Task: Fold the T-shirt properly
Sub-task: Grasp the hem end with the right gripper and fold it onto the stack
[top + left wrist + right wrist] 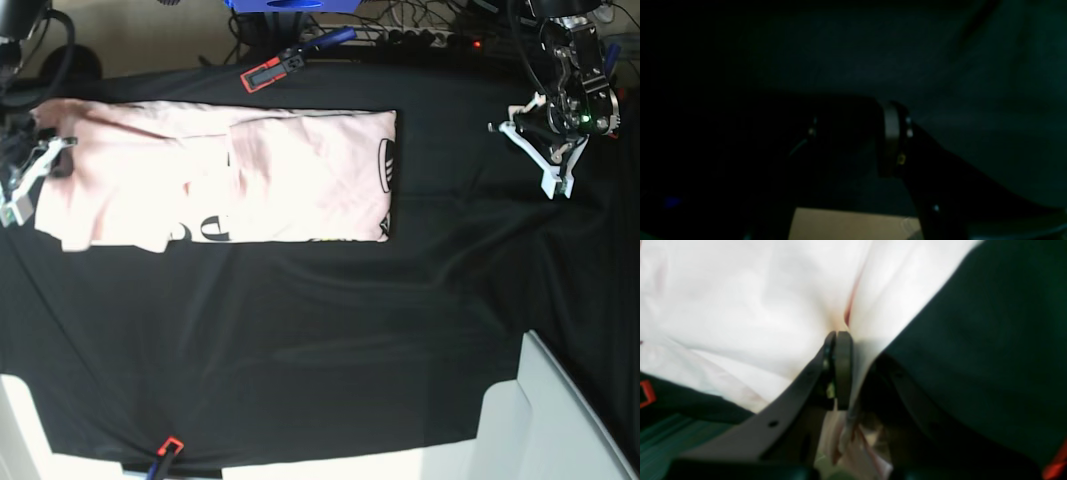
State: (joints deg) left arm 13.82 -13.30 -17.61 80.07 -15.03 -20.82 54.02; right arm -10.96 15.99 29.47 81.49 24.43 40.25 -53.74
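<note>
The pale pink T-shirt (290, 170) lies as a long band across the back left of the black table cloth (300, 330), with black letters showing along its front and right edges. My right gripper (55, 155) is at the shirt's left end. In the right wrist view the gripper (848, 336) is shut on a raised fold of the T-shirt (740, 300), and pink cloth hangs down between the fingers. My left gripper (525, 158) hovers over bare cloth at the back right, well away from the shirt. It is open, and the very dark left wrist view shows a gap between the fingers (890, 130).
A red and black clamp (270, 72) grips the cloth's back edge and another clamp (165, 447) its front edge. A white box (560, 420) stands at the front right corner. Cables and a blue object (290, 5) sit behind the table.
</note>
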